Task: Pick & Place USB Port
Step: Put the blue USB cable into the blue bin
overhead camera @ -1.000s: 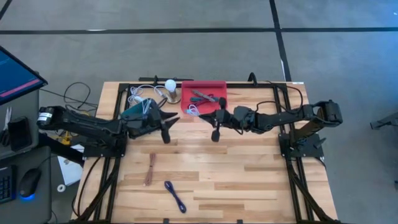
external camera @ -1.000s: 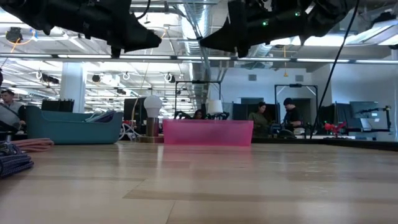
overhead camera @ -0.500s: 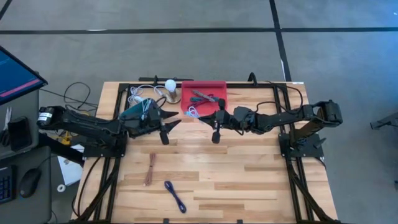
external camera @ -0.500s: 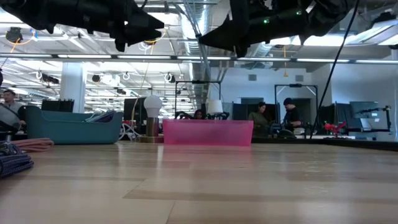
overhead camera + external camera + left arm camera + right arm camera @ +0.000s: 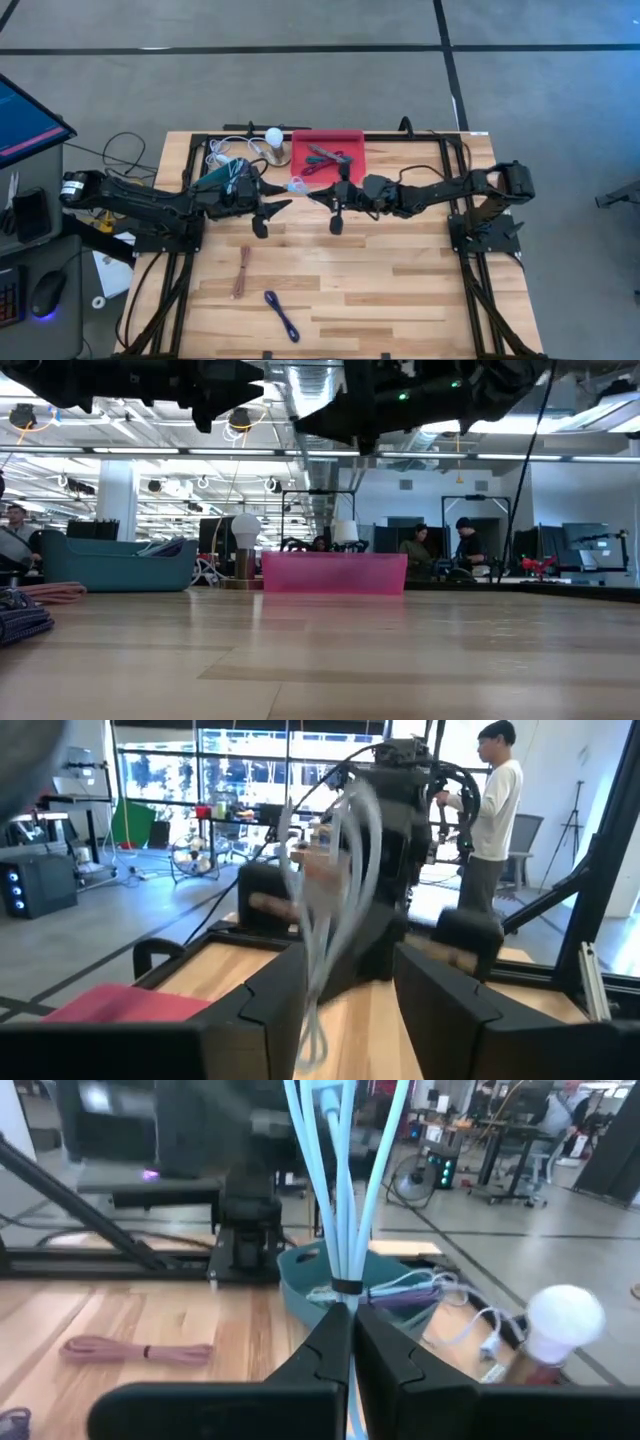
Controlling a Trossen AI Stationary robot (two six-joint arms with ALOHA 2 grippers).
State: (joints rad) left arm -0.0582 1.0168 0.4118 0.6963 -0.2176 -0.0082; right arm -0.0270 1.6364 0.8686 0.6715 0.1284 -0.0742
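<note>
We count two hands above the worktop [image 5: 400, 270]: the right hand [image 5: 312, 193] is pinched shut on one pale blue USB cable [image 5: 340, 1190], held in the air between both arms, while the left hand [image 5: 268, 208] gapes open beside it. Toward twelve o'clock sit one red tray [image 5: 345, 140] and one teal bin [image 5: 213, 180]; two coiled cables, pink [image 5: 243, 272] and blue [image 5: 283, 316], lie toward seven o'clock.

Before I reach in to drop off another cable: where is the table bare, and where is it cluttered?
Bare wood fills the whole near-right part of the table, right of the blue cable and pink cable. The far edge is crowded: teal bin, bulb, red tray. The right pincer, shut on a light-blue cable, hangs at mid-table facing the left pincer.
</note>
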